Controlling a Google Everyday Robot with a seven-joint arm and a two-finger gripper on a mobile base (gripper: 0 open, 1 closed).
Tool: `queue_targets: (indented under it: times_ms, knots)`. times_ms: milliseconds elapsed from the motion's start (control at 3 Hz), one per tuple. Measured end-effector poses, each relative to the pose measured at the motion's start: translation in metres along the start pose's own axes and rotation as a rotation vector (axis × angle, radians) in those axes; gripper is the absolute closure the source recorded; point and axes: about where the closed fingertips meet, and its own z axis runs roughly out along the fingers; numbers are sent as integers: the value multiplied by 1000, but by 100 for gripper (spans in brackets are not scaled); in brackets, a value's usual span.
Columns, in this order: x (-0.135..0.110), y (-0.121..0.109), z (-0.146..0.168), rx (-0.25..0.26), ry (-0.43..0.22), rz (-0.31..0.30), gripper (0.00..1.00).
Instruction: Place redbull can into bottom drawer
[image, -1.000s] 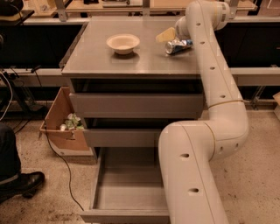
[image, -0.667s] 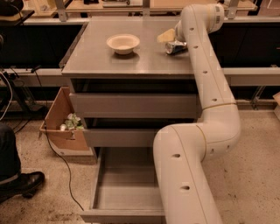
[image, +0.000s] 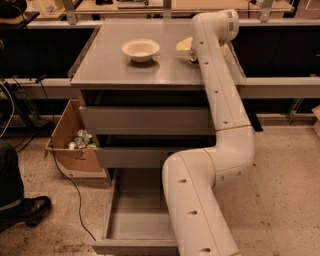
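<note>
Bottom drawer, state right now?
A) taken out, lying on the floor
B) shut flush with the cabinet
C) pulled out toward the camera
C: the bottom drawer stands pulled out below the two upper drawers, its grey inside showing. The gripper is up over the back right of the cabinet top, mostly hidden behind the arm.

We see a cream bowl (image: 141, 50) on the grey bench (image: 120, 75), well left of a yellow wedge (image: 184, 44) at the back right. The wedge is a finger of the gripper (image: 192, 58), which is mostly hidden there. Left of the bench, an open cardboard box (image: 65, 132) holds crumpled green-and-white litter (image: 82, 140). A black shoe (image: 25, 210) and a thin cable (image: 67, 180) lie on the speckled floor (image: 280, 200).
</note>
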Motion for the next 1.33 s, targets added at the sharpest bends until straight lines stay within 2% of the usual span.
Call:
queue_targets:
  times_ms: [333,667,1000,1333]
  knots:
    - [15,1,0,19,27,50,26]
    - [17,-2,-6,29,15,66,50]
    - [6,0,-24,23,-35,25,73]
    - [-10,11,-51,-15,-101,-63,96]
